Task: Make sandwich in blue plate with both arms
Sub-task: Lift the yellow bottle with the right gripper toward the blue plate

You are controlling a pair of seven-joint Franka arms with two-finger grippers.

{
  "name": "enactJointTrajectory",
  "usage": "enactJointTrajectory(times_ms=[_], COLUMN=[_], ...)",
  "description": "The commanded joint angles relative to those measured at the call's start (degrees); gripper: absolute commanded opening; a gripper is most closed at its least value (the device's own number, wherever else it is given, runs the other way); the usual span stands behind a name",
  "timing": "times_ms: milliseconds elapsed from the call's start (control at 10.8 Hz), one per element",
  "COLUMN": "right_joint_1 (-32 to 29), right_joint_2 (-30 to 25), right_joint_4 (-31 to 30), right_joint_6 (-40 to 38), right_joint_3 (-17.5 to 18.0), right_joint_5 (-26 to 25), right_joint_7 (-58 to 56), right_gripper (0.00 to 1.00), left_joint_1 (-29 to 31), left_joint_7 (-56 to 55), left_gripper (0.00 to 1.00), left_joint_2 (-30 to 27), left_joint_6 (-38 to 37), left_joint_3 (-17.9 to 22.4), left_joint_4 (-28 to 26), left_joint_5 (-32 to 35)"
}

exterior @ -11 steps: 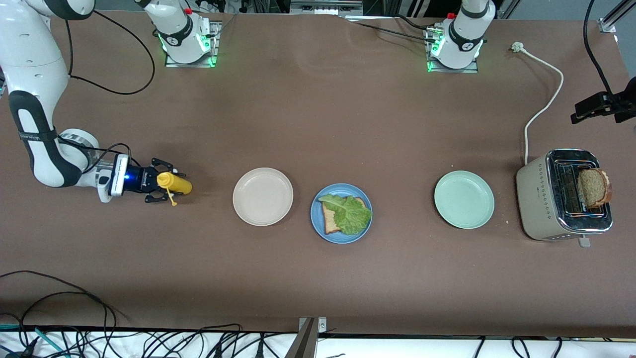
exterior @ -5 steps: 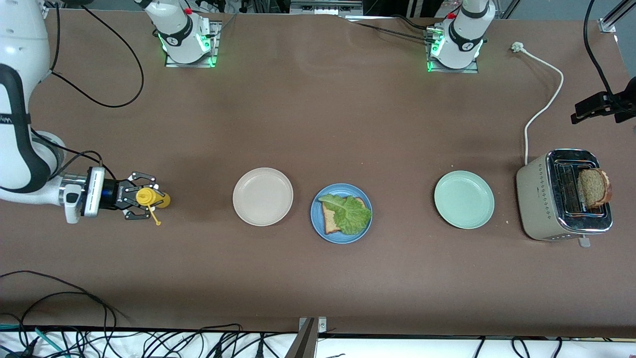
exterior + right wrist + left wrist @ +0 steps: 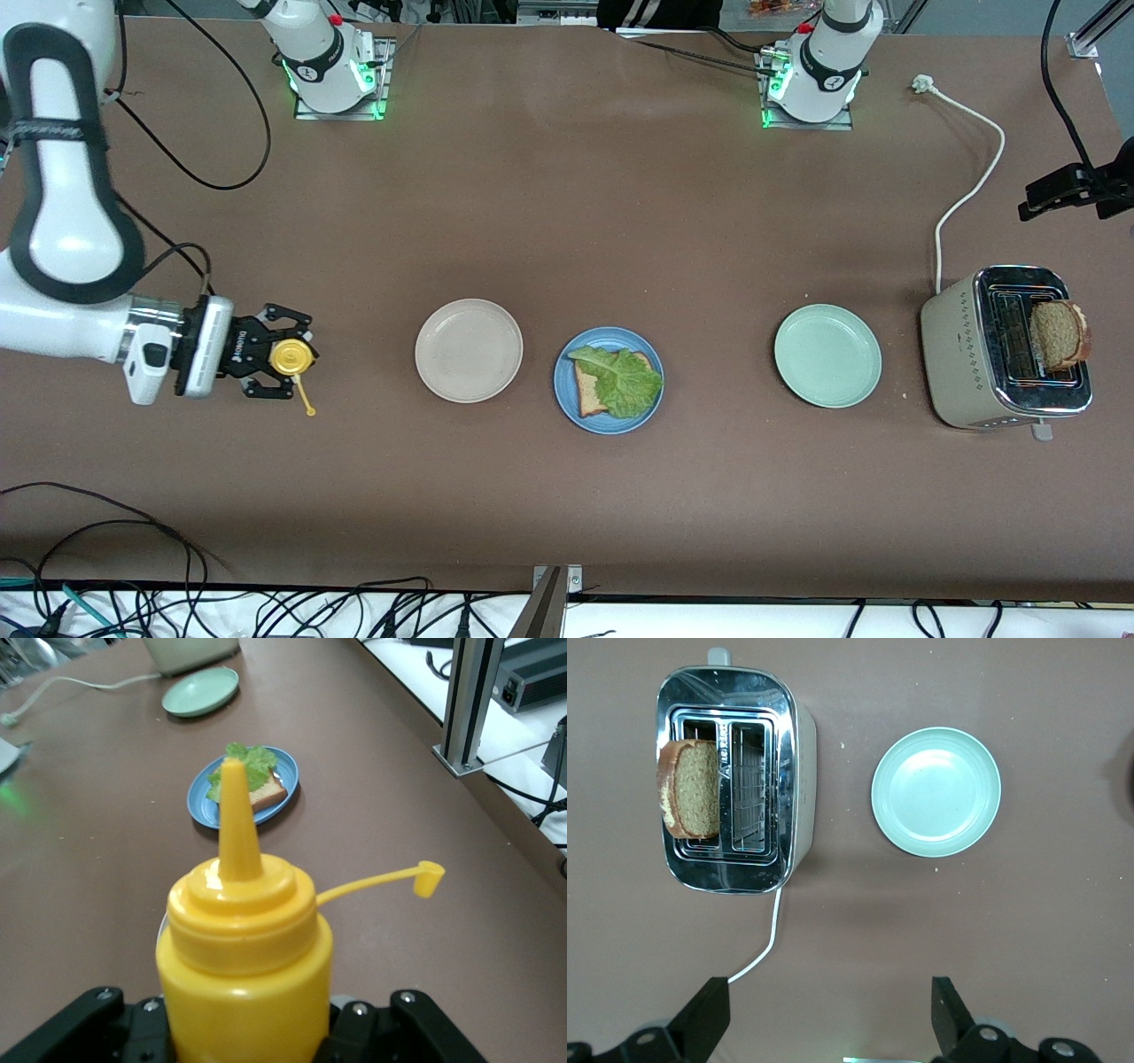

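The blue plate [image 3: 564, 390] sits mid-table with one bread slice [image 3: 586, 399] and a green lettuce leaf [image 3: 625, 381] lying on it. A second bread slice [image 3: 1059, 335] stands in the toaster [image 3: 974, 354]. My right gripper [image 3: 283, 359] is at the right arm's end of the table, shut on a yellow squeeze bottle [image 3: 244, 974]. The bottle is held upright with its cap flipped open on its strap. The nozzle points up. My left gripper [image 3: 828, 1023] hangs open and empty high over the table beside the toaster [image 3: 799, 771].
A beige plate [image 3: 469, 350] lies between the bottle and the blue plate. A mint-green plate [image 3: 827, 355] lies between the blue plate and the toaster. The toaster's white cord [image 3: 970, 177] runs toward the left arm's base. Cables hang along the table edge nearest the front camera.
My right gripper has closed on the yellow bottle and turned it from lying toward the plates to upright, rising higher over the table. The left gripper has not changed.
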Motion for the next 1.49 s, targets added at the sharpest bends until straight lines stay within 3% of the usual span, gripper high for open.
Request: enactJointTrajectory(times_ms=[0,372,651,1115,1394], right_joint_1=[9.48,23.27,31.11,38.32,41.05], right_joint_2=[-1.83,-0.86,1.86,10.46,17.31], right_joint_4=[1.23,4.59,4.59,7.56,13.08], right_joint_6=[10.18,18.1,20.59,21.99,21.29], right_joint_3=[-0.25,-0.42,-0.51,-0.6,-1.65], right_joint_5=[-11.23,-34.07,-54.28,-79.61,-89.04], right_joint_7=[16.15,43.58,58.01,72.62,74.22], right_gripper=[0.0,0.0,0.0,0.0,0.0], left_joint_1=[1.19,2.69,2.51,2.78,2.77], left_joint_7=[0.22,0.39,0.39,0.4,0.39], left_gripper=[1.0,1.0,1.0,1.0,1.0], left_joint_2=[1.0,1.61,1.61,1.61,1.61], left_joint_6=[-1.3,-1.3,-1.3,-1.3,-1.3], left_joint_3=[0.26,0.18,0.0,0.0,0.0], left_joint_4=[1.28,1.28,1.28,1.37,1.46], left_joint_5=[-0.25,-0.25,-0.25,-0.34,-2.71])
